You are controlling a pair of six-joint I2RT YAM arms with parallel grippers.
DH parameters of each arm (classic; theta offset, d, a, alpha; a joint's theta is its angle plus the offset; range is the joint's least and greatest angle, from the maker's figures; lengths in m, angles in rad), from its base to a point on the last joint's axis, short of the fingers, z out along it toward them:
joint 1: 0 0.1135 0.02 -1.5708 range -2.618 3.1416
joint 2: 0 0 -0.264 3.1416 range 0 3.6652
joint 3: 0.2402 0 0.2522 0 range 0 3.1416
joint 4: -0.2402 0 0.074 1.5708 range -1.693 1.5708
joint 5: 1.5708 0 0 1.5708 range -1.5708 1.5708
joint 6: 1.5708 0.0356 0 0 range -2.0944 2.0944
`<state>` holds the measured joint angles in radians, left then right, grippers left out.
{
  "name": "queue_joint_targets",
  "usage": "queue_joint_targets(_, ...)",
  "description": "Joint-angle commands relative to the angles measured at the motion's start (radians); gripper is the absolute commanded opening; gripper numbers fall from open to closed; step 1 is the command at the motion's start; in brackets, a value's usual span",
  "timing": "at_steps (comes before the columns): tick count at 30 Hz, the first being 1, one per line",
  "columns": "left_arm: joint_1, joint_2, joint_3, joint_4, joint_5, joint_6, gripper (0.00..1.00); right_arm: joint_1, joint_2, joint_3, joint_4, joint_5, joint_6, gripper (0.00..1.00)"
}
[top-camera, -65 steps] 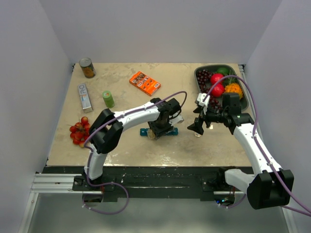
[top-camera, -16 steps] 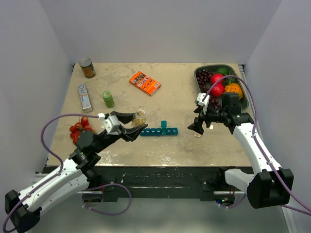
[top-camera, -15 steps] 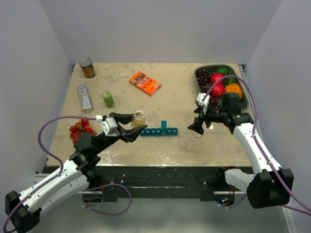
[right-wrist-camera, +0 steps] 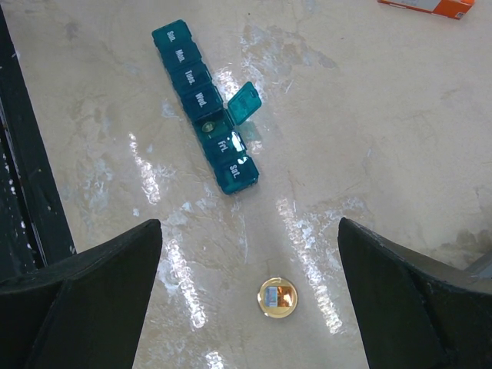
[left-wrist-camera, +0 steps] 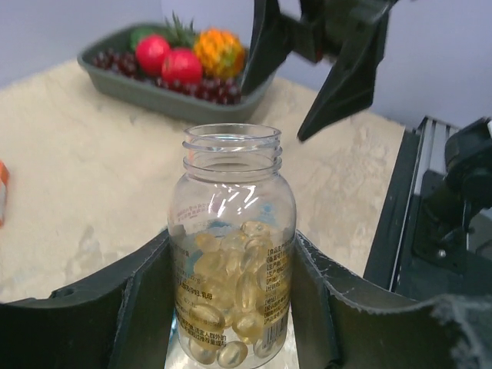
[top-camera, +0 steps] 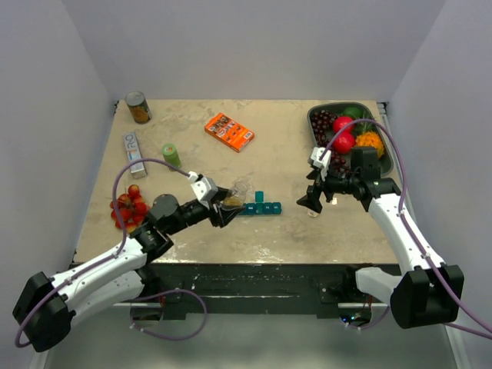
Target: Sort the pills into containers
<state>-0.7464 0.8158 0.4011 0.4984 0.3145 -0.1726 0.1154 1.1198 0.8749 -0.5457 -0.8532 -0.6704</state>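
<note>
The teal pill organizer [top-camera: 262,207] lies mid-table, one lid [right-wrist-camera: 244,102] raised; in the right wrist view [right-wrist-camera: 201,100] a small pill shows in the open compartment. My left gripper [top-camera: 223,207] is shut on the open clear bottle [top-camera: 236,196] of yellow softgel pills, held tilted at the organizer's left end. In the left wrist view the bottle [left-wrist-camera: 232,246] sits between both fingers [left-wrist-camera: 146,307]. My right gripper [top-camera: 314,201] is open and empty, hovering above the bottle's gold cap [right-wrist-camera: 277,298] on the table, right of the organizer.
A dark fruit tray [top-camera: 310,123] stands at the back right. An orange box [top-camera: 229,131], a green cylinder [top-camera: 171,156], a silver box [top-camera: 135,152], a can [top-camera: 137,107] and cherry tomatoes [top-camera: 127,209] lie to the left and back.
My left gripper was already shut on the standing bottle; it has lifted it and tilted it at the organizer's left end. The right arm has not moved.
</note>
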Motion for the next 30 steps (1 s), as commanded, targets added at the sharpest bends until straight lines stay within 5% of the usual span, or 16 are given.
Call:
queue_joint_targets(1, 0.005, 0.061, 0.048, -0.159, -0.003, 0.027, 0.0, -0.006, 0.003, 0.018, 0.007, 0.002, -0.008, 0.99)
queue_joint_targets(14, 0.004, 0.5, 0.249, -0.458, -0.051, 0.143, 0.0, -0.006, -0.002, 0.022, -0.014, -0.02, -0.021, 0.99)
queue_joint_targets(30, -0.008, 0.795, 0.551, -0.788, -0.04, 0.197, 0.0, -0.006, -0.002, 0.022, -0.016, -0.026, -0.02, 0.99)
